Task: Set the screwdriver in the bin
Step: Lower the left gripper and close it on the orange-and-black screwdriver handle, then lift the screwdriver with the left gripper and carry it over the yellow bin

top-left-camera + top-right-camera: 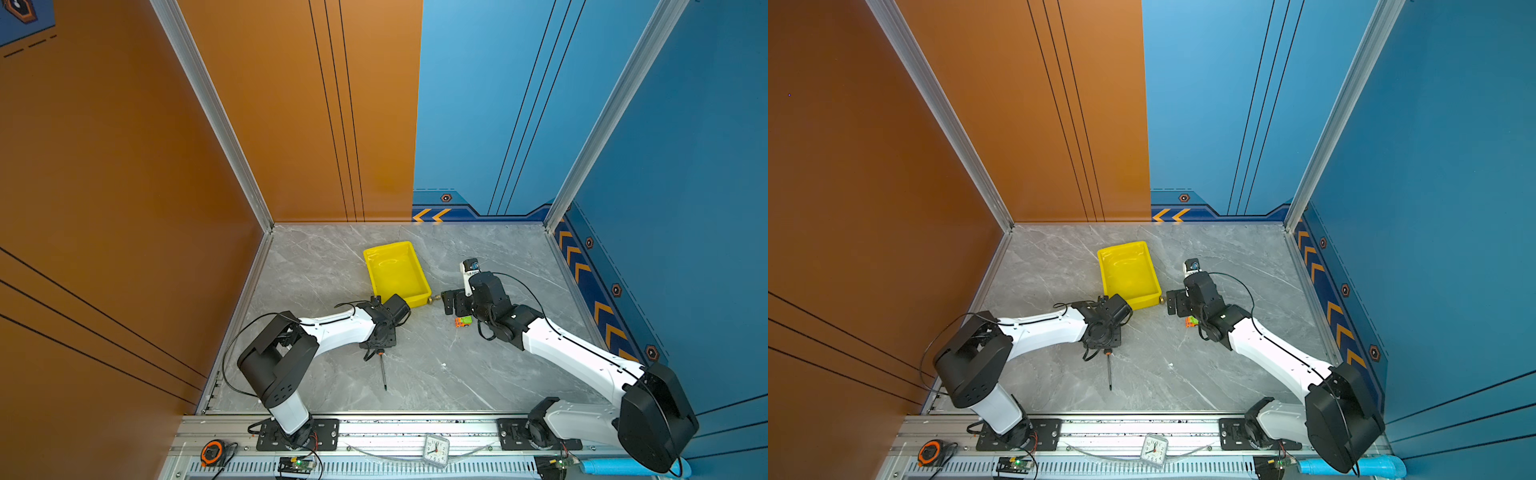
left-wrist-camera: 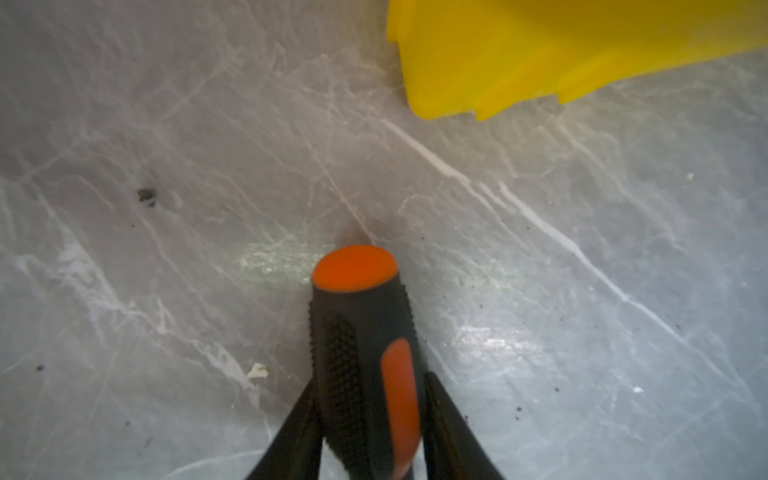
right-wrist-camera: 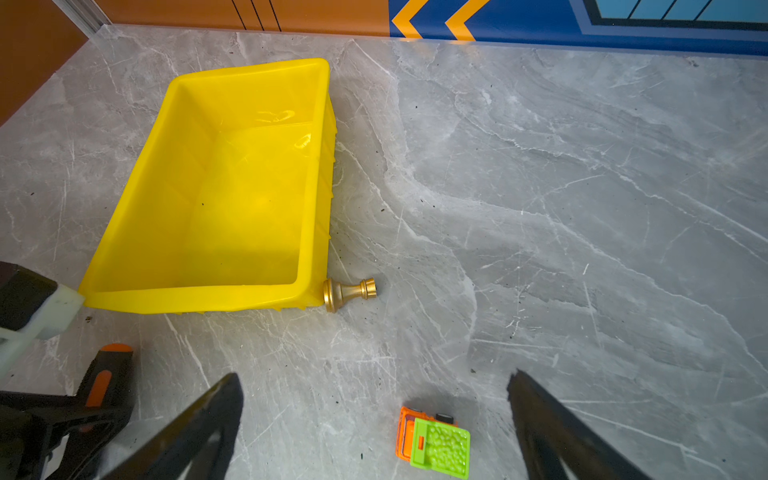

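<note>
Black-handled screwdriver (image 2: pixel 357 316) inside left end effector (image 2: pixel 370 386)

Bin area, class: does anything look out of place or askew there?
Yes: a gold knob lies tipped on its side against a corner of the bin, and the bin sits skewed on the table.

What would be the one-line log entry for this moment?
left gripper: shut on screwdriver handle | right gripper: open | bin: empty | screwdriver: outside bin
</note>
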Action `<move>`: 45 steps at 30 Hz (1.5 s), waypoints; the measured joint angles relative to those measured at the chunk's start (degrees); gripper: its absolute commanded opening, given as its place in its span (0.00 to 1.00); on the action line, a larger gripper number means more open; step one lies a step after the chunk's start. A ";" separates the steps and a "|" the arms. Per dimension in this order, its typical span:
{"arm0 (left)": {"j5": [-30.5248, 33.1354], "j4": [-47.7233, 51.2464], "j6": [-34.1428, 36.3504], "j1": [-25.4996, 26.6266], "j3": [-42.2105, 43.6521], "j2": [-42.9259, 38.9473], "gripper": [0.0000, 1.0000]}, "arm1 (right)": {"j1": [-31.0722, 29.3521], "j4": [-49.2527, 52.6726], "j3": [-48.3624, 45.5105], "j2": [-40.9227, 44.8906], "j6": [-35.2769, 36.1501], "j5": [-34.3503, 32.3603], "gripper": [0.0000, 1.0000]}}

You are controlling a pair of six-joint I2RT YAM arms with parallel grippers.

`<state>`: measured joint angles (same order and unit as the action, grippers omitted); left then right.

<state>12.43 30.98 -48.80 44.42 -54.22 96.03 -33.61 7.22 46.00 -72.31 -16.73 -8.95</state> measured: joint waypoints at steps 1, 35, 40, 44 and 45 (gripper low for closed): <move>0.09 0.07 -0.15 0.02 0.00 0.00 0.26 | 0.00 0.00 0.00 0.04 0.00 0.00 1.00; 4.26 10.82 8.81 -8.52 -11.41 -14.34 0.03 | -0.02 0.94 3.08 3.54 2.23 2.95 1.00; 3.74 11.06 11.13 -10.62 -19.30 -10.47 0.04 | 0.00 1.31 5.14 3.50 3.23 3.04 1.00; 2.27 11.02 11.98 -12.04 -25.86 -4.66 0.04 | 0.33 1.36 5.99 3.43 4.28 3.89 1.00; 1.88 11.04 12.04 -12.37 -27.56 -3.06 0.05 | 0.39 1.36 6.12 3.37 4.61 4.00 1.00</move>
<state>14.31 42.02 -36.75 32.05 -81.78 92.97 -33.21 8.58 52.12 -68.95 -12.12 -4.95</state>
